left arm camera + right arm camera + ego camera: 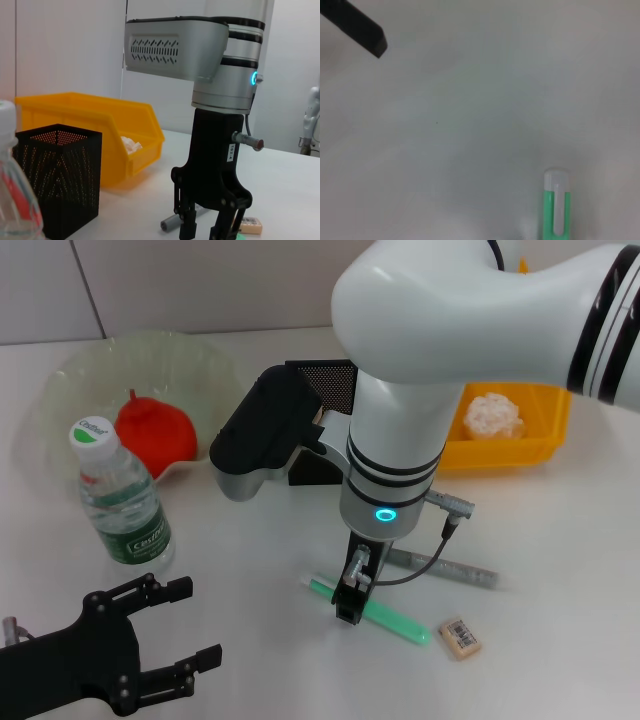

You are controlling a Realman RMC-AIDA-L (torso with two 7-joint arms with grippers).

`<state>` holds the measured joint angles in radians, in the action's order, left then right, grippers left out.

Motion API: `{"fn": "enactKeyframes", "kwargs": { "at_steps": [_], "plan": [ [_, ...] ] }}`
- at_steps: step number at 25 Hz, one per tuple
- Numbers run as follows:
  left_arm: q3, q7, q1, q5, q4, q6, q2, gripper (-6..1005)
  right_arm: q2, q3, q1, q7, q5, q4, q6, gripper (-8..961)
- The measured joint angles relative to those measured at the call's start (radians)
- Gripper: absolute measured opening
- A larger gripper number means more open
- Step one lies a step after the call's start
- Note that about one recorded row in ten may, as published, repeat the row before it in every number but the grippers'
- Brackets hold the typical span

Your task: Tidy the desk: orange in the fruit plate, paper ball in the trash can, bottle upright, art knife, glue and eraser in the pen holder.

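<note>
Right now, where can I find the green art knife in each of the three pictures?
Head view: the green art knife lies on the table under the right gripper, left of the eraser.
Left wrist view: only a green sliver shows beside the right gripper.
Right wrist view: its white-tipped end lies on the table.
Shared landmark: the right gripper.

My right gripper points straight down, jaws spread, low over the tabletop; my left gripper rests open.

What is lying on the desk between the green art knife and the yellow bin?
In the head view, a grey glue stick lies between the art knife and the bin.
</note>
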<state>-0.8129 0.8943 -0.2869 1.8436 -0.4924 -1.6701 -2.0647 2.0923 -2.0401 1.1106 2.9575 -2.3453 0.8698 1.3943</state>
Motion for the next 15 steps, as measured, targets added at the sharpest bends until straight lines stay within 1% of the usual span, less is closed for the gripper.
{"fn": "enactKeyframes", "kwargs": {
  "at_steps": [9,14,15],
  "plan": [
    [-0.002,0.0,0.0,0.0,0.0,0.002,0.0,802,0.0,0.001,0.003,0.0,0.005,-0.01,0.001,410],
    [-0.004,0.0,0.001,0.0,0.0,0.003,0.0,802,0.0,0.001,0.005,0.0,0.006,-0.013,0.001,290],
    [-0.004,0.0,0.001,0.0,0.0,0.003,0.0,802,0.0,0.001,0.005,0.0,0.006,-0.013,0.001,290]
  ]
}}
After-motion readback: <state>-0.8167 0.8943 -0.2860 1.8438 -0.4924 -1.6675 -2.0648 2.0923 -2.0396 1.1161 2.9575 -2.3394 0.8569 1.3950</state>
